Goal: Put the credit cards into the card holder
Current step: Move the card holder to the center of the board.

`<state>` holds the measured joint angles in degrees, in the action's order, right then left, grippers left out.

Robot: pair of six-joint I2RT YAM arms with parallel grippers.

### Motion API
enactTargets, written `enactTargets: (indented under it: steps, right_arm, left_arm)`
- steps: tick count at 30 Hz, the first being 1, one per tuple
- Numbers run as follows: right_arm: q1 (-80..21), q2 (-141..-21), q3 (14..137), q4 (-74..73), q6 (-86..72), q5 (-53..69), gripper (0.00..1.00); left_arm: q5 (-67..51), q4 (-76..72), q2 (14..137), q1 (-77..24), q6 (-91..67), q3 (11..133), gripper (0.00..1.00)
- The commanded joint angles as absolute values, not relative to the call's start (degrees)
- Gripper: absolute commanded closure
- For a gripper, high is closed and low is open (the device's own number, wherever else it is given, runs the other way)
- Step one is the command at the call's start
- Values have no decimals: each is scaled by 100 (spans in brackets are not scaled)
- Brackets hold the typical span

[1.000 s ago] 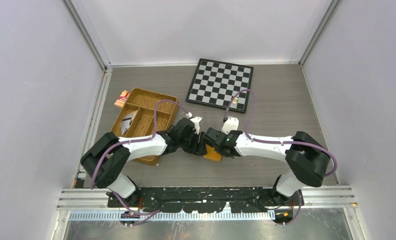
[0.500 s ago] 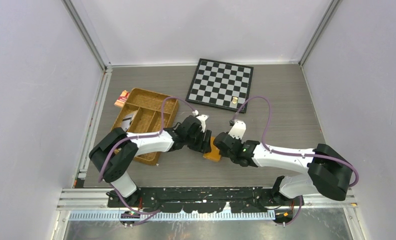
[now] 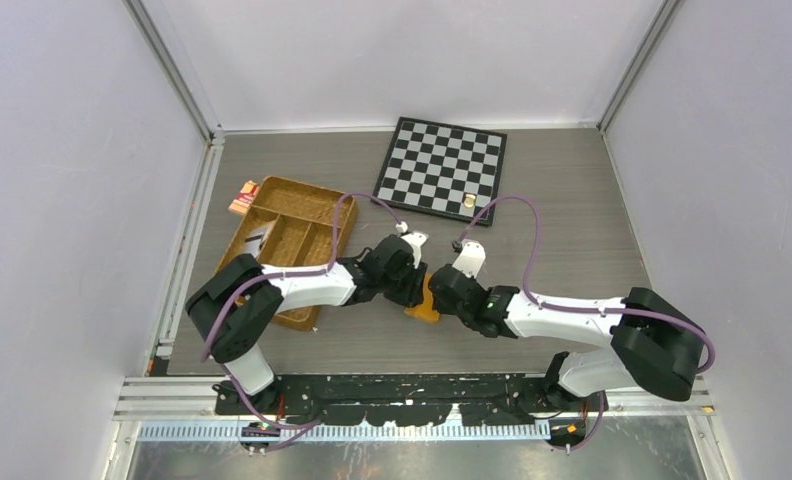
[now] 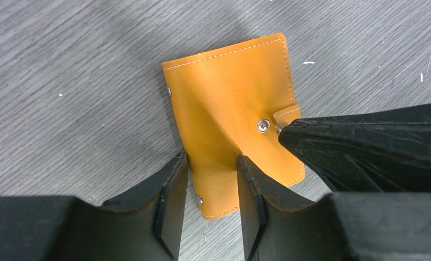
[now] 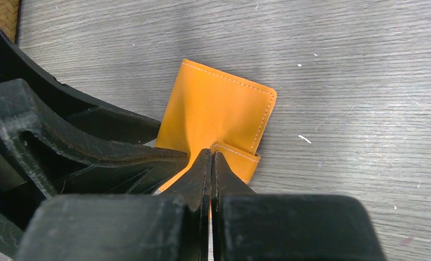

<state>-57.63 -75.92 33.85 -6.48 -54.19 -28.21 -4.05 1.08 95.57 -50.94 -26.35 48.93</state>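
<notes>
**Left jaws narrowed over holder edge, no card in yet**

Over the last second the left gripper (image 4: 211, 163) slid toward 3 o'clock. Its jaws drew in to a partial gap straddling the near edge of the orange card holder (image 4: 229, 92); firm contact wasn't clear. The right arm swung its elbow outward. The right gripper (image 5: 211, 155) was fully closed, tips at the snap tab (image 5: 238, 155); couldn't tell if it pinched it. Stud (image 4: 263, 125) sat exposed, so probably unsnapped: opening step, loading not started. Holder lay flat mid-table, no credit cards seen near it. Grey wood-grain table (image 3: 552, 200), chessboard (image 3: 440, 165) at 12, woven tray (image 3: 290, 190) at 10, plain lilac walls (image 3: 402, 60).
</notes>
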Motion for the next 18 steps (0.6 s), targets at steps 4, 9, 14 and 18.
enactTargets:
  steps: [4, 9, 14, 18]
  right_arm:
    - [-5770, -7678, 3358, -282, -5471, -2894, 100]
    - [-5772, -7805, 3379, -311, -5516, -2896, 99]
    - [-5770, -7814, 3405, -532, -5633, -3155, 99]
    - [-5767, -7689, 3438, -812, -5674, -3373, 99]
  left_arm:
    - [89, 326, 9950, -5115, -2418, 4939, 65]
    - [26, 266, 9993, -5115, -2461, 4923, 68]
    - [62, 272, 9967, -5115, -2461, 4880, 68]
    - [79, 271, 9980, -5115, -2454, 4882, 69]
